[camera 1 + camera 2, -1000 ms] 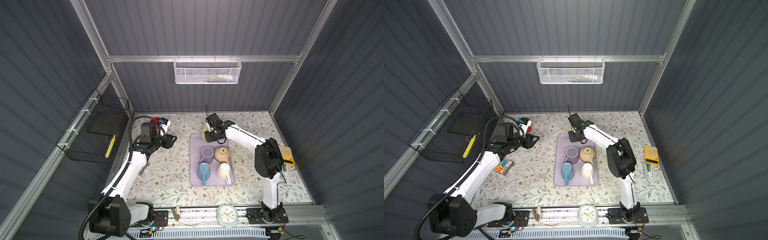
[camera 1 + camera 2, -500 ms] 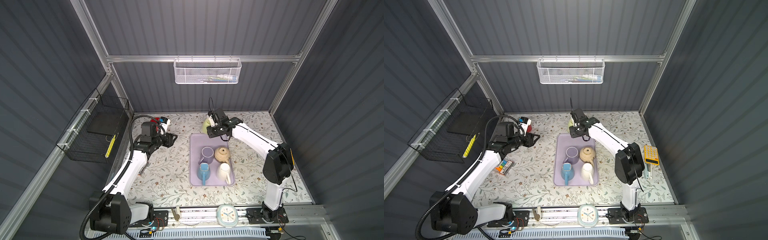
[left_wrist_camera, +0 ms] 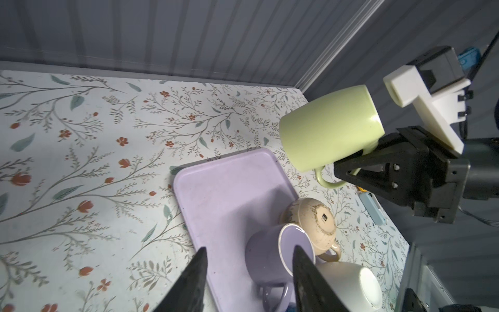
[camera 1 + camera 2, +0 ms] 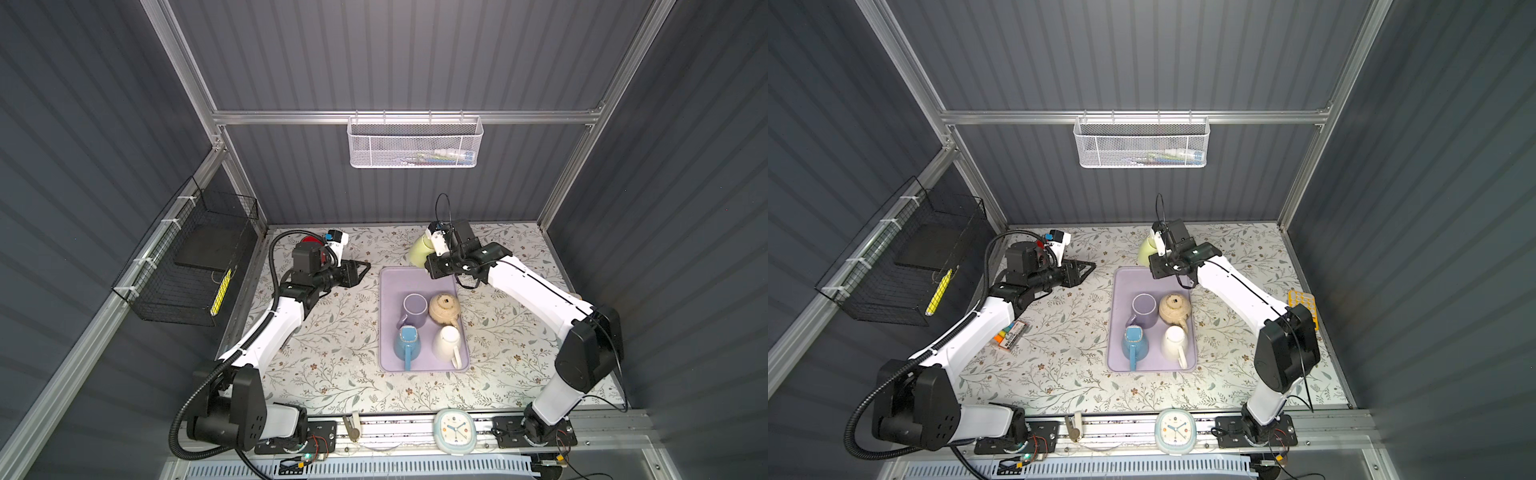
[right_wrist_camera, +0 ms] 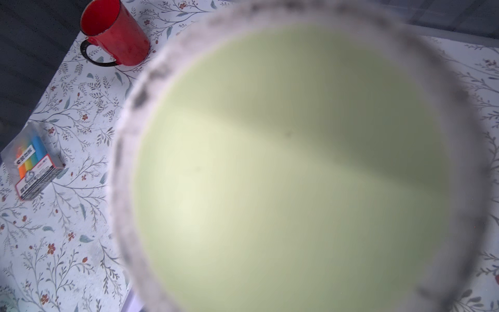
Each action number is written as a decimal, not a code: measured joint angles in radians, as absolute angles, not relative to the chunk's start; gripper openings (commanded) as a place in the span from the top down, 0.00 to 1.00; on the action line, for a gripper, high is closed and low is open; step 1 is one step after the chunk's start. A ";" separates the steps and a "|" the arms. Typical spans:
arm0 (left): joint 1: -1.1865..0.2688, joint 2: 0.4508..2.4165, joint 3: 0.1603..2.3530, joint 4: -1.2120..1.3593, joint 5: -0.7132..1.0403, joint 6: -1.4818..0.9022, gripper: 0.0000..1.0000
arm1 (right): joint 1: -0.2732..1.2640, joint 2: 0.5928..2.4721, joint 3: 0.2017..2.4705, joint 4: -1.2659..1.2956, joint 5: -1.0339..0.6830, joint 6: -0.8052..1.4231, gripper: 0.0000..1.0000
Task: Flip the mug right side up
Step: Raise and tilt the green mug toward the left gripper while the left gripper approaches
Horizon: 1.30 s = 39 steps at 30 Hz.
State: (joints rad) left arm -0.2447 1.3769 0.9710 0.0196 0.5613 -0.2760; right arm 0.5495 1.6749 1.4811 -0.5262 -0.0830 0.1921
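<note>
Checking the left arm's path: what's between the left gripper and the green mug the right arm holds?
Nothing stands there. In both top views only bare floral tabletop separates the left gripper from the green mug; the lilac tray corner lies just beside that line.

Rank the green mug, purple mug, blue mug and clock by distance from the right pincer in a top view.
1. green mug, gripped by the right pincer, by the tray's far end.
2. purple mug, mid-tray.
3. blue mug, tray's near end.
4. clock, front edge.
</note>
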 measured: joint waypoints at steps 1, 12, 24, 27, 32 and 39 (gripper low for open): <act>-0.251 1.383 0.971 0.032 0.570 -0.286 0.49 | 0.548 1.663 1.468 -0.515 -0.091 0.191 0.94; -0.305 1.462 0.975 0.231 0.681 -0.423 0.48 | 0.505 1.499 1.274 -0.323 -0.185 0.223 0.94; -0.362 1.571 1.018 0.492 0.776 -0.582 0.48 | 0.455 1.404 1.163 -0.163 -0.350 0.297 0.95; -0.382 1.605 1.030 0.565 0.796 -0.626 0.48 | 0.444 1.387 1.143 -0.136 -0.398 0.315 0.95; -0.393 1.648 1.075 0.657 0.844 -0.685 0.48 | 0.420 1.359 1.121 -0.088 -0.478 0.352 0.94; -0.401 1.681 1.143 0.788 0.891 -0.765 0.48 | 0.405 1.344 1.115 -0.022 -0.566 0.388 0.94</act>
